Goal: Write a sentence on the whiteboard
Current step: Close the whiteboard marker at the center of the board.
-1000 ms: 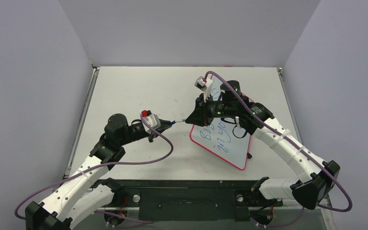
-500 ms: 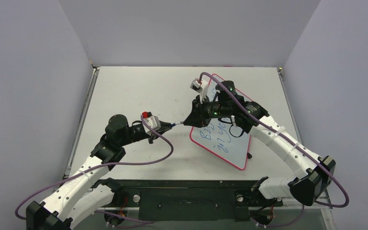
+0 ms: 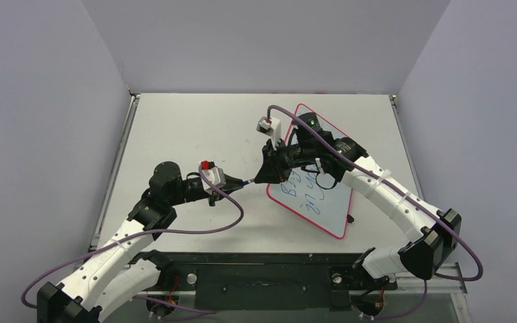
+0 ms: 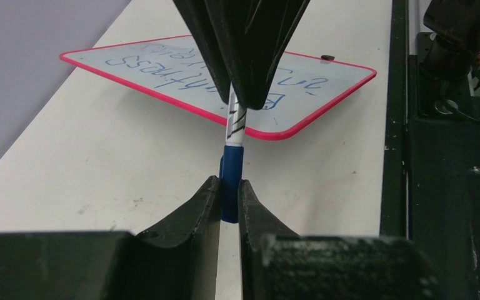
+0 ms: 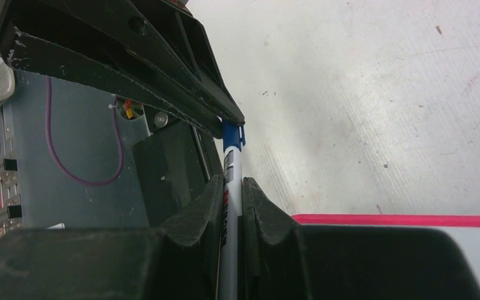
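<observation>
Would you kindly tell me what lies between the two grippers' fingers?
A marker bridges them: the left gripper pinches its blue cap, the right gripper its white barrel, clearest in the left wrist view.

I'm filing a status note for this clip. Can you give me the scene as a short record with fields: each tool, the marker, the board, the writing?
left tool: shut on the blue cap
right tool: shut on the white barrel
marker: spans the gap between both tools, cap meeting barrel; fully seated or not, cannot tell
whiteboard: flat on the table, set at an angle
sentence: blue, two lines, partly hidden by the right arm
</observation>
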Robot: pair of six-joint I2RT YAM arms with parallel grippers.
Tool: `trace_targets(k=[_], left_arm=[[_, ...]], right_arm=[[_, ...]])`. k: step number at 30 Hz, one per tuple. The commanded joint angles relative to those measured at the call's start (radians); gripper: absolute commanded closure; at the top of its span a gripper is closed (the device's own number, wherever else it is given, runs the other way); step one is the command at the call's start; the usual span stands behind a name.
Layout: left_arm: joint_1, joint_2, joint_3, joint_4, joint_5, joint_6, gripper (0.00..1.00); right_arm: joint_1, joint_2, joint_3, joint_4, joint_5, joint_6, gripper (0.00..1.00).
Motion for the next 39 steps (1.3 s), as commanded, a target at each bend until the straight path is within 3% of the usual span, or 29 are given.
trace_targets(k=[1,14,28,36,39], left_arm=[[-0.013,-0.024,0.005,0.101,0.088,-0.008,1.00],[-0.013,-0.036,-0.019,0.178,0.088,-0.063,1.00],[0.032,-0.040,-0.049,0.406,0.126,-0.217,1.00],[0.044,-0.053,-0.049,0.350,0.086,-0.178,1.00],[0.044,-0.074,-0.051,0.273,0.052,-0.132,0.86]], right_arm=[[0.038,0.031,0.041,-0.005,-0.014,-0.048,1.00],[0.096,0.086,0.057,0.010,0.018,-0.038,1.00],[0.170,0.169,0.019,0.108,0.058,0.034,1.00],[0.171,0.184,0.040,0.111,0.105,0.045,1.00],[0.146,0.173,0.067,0.067,0.135,0.031,1.00]])
